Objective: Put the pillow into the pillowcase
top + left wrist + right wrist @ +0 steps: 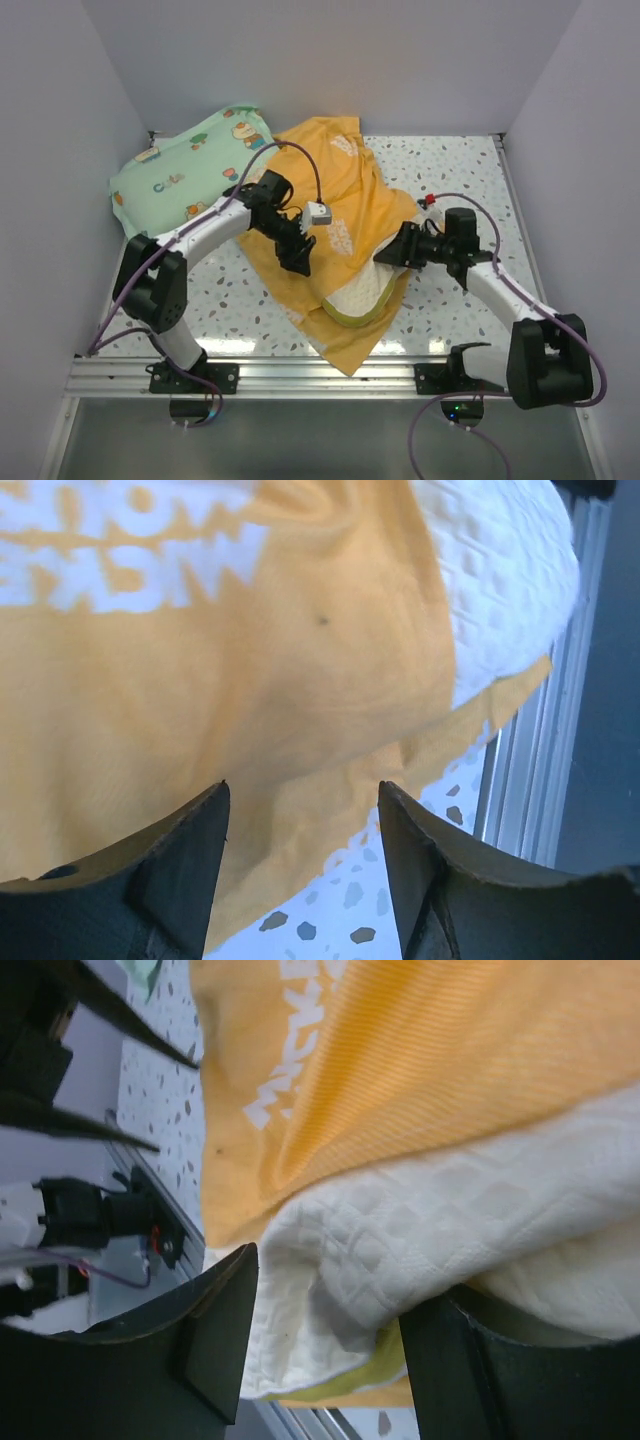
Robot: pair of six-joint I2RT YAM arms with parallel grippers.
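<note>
The orange-yellow pillowcase lies crumpled across the middle of the table, white lettering up. The cream pillow sticks out of its near end, showing a yellow-green edge. My left gripper hovers over the pillowcase's left part. In the left wrist view this gripper stands open over the edge of the pillowcase, holding nothing, with the pillow beyond. My right gripper is at the pillow's right side. In its wrist view the right gripper is open with the pillow's end between the fingers, under the pillowcase.
A mint-green cartoon-print pillow lies at the back left, touching the pillowcase. White walls close in the speckled table on three sides. An aluminium rail runs along the near edge, close to the pillowcase's near corner.
</note>
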